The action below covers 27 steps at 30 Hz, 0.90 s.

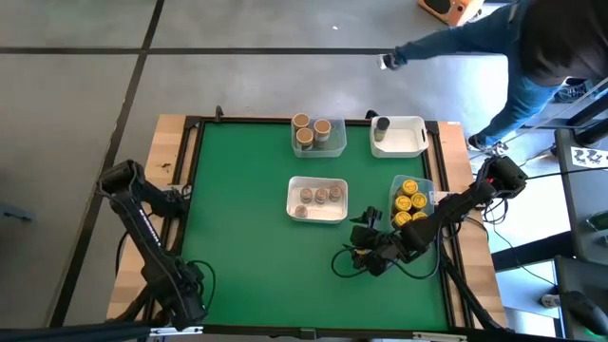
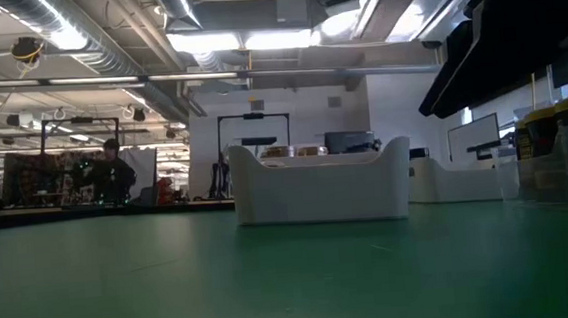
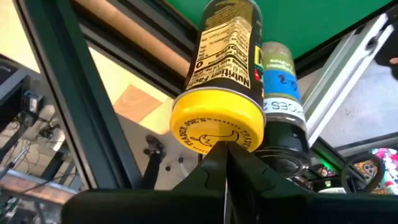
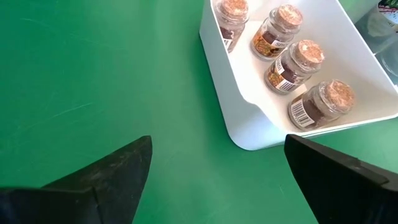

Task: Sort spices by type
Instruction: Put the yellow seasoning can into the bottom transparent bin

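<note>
Small spice jars stand sorted in trays. Cork-lidded jars [image 4: 292,59] sit in the white middle tray [image 1: 318,200], tan-lidded ones in the clear far tray [image 1: 317,134], yellow-lidded ones [image 1: 408,202] in the clear right tray, and one dark-lidded jar [image 1: 382,124] in the white far-right tray. My right gripper [image 4: 214,186] hovers open over the mat, just on the near-right side of the middle tray [image 4: 249,118]. My left gripper [image 3: 225,155] is shut at the table's left edge [image 1: 176,197]. A yellow-lidded jar [image 3: 221,93] and a dark-lidded jar [image 3: 281,99] stand right in front of it. My left gripper's shut fingertips [image 3: 217,152] stand at the rim of the yellow lid [image 3: 214,127] of the jar before them. I cannot tell whether they touch it. My right gripper touches nothing.
A person [image 1: 532,57] walks past the table's far right corner, one leg stretched out beyond the far edge. Cables trail by the right arm [image 1: 456,209]. Open green mat [image 1: 237,209] lies left of the trays. The low view shows the white tray [image 2: 321,181] ahead.
</note>
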Motion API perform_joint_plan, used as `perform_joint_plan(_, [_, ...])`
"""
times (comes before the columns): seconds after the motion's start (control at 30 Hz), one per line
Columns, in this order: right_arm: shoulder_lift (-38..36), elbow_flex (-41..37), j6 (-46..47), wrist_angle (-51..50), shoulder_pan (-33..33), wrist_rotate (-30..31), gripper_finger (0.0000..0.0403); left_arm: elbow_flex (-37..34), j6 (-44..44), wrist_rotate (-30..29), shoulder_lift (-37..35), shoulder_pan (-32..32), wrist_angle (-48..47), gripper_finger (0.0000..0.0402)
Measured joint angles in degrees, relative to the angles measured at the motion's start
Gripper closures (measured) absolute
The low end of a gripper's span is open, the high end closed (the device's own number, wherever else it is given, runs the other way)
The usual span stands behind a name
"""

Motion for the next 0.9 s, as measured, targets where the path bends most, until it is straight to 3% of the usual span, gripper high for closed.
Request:
perform_joint_plan(0.6, [0.0,0.0,0.0,-0.02,0.0,0.0,0.0039,-0.86,11.95,-3.44,-0.28,4.39,-2.54,0.0396])
perform_joint_plan(0.9, [0.0,0.0,0.0,-0.02,0.0,0.0,0.0039,-0.99,11.25,-1.96,-0.08,3.62,-2.11,0.0396])
